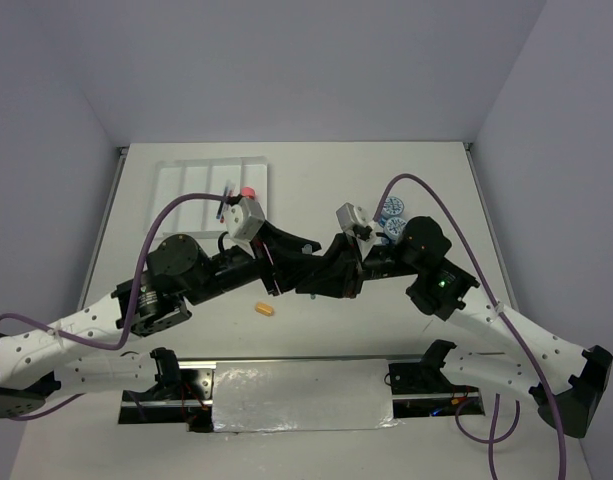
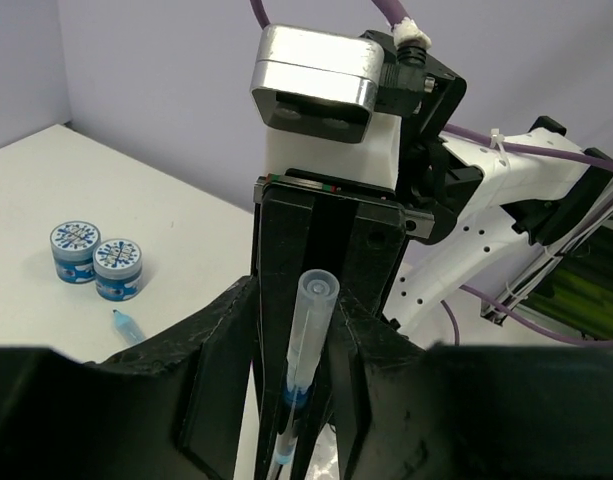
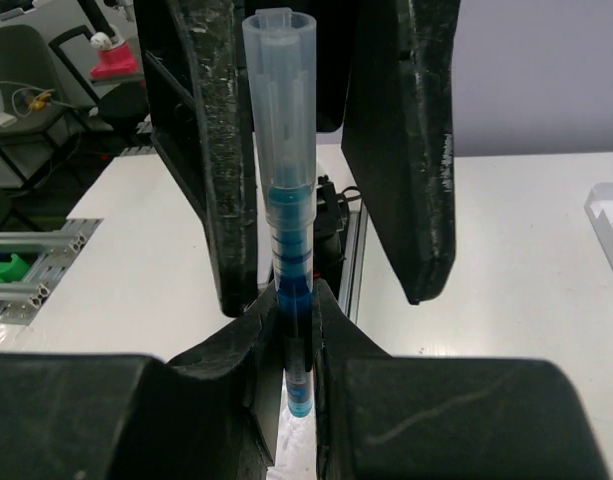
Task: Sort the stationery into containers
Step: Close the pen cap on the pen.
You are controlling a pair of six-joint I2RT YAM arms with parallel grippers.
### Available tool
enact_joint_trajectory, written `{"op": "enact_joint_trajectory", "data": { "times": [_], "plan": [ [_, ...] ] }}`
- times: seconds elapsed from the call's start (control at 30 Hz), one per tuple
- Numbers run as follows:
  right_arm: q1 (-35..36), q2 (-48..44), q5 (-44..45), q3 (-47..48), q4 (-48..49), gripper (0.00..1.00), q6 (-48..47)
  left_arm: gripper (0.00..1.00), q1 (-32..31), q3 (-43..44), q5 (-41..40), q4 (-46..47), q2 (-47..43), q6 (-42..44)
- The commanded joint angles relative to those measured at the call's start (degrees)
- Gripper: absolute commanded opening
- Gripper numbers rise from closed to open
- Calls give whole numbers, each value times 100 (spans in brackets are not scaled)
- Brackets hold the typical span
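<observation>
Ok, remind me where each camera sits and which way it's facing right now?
Top external: fixed above and behind the bases, looking down at the table; left arm and right arm show, meeting mid-table.
Left wrist: on the left arm, looking across the clear blue pen at the right wrist's camera; its own fingers frame the bottom.
Right wrist: on the right arm, facing the left hand; its own fingers clamp the pen.
Shared: both wrist views show the pen; top and left wrist show the blue-lidded tubs.

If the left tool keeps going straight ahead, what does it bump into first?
Probably the right tool, facing it nose to nose. The pen held by the right tool stands between the fingers of the left tool, so there is little room.
</observation>
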Motion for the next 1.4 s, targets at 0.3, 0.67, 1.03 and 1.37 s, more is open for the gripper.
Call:
{"op": "enact_joint_trajectory", "data": {
  "times": [0.3,0.67,1.03,1.37],
  "plan": [
    [-16,178,-19,212,213,0,-17,86,-3,82,60,410,-287,218],
    [-16,99,-71,168,284,0,19,52,41,12,-116,392,-340,201],
    [-33,64,436,632,337,0,115,0,85,-146,156,576,-41,-115],
    [-805,836,581,2865,142,0,808,0,-151,-1823,271,1130,178,-801]
  ]
}}
